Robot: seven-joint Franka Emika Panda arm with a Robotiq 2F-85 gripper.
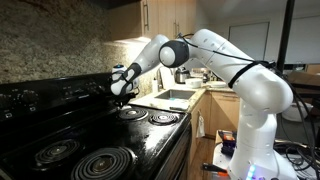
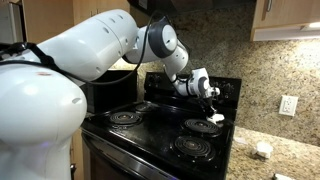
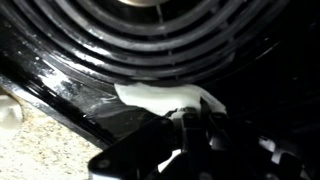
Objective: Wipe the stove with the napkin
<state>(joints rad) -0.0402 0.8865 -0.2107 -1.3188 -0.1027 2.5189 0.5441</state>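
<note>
The black stove [image 1: 150, 140] with coil burners shows in both exterior views [image 2: 150, 132]. My gripper [image 2: 208, 94] reaches down by the back burner [image 2: 203, 126] near the stove's control panel; it also shows in an exterior view [image 1: 121, 90]. The white napkin [image 2: 215, 118] hangs from the fingertips and touches the stove top. In the wrist view the fingers [image 3: 193, 122] are close together on the crumpled napkin [image 3: 155, 97], which lies on the glossy black stove surface [image 3: 75, 88] just beside a coil burner [image 3: 160, 40].
A speckled granite countertop [image 3: 30, 140] borders the stove. A granite backsplash [image 2: 270, 70] with a wall outlet [image 2: 288, 105] rises behind it. A small white object [image 2: 262, 150] lies on the counter. A sink counter [image 1: 175, 97] lies beyond the stove.
</note>
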